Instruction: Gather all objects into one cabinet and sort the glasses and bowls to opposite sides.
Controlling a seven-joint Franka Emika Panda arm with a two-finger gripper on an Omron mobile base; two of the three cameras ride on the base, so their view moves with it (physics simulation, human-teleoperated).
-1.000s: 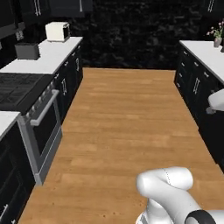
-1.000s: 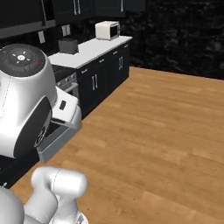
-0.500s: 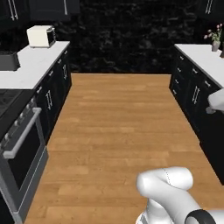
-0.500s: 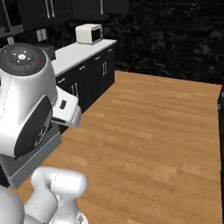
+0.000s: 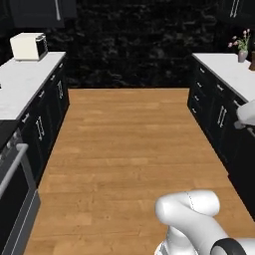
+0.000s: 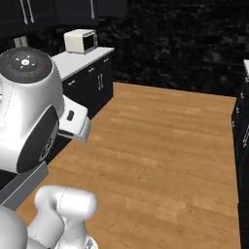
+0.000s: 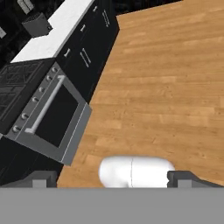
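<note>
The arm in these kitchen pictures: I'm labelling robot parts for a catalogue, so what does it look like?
A glossy white arm of rounded, bulbous segments with dark joints. One big joint ends in a dark grey round cap bearing small markings. The claw has two small dark grey finger tips. No loose cables show.

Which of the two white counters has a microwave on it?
The left counter: the white microwave stands at its far end. The right counter has a flower vase instead.

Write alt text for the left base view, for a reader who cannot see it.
A wooden floor runs between two rows of black cabinets with white counters toward a dark stone wall. A white microwave sits on the left counter, a vase of pink flowers on the right one, and the robot's white arm rises at lower right.
</note>
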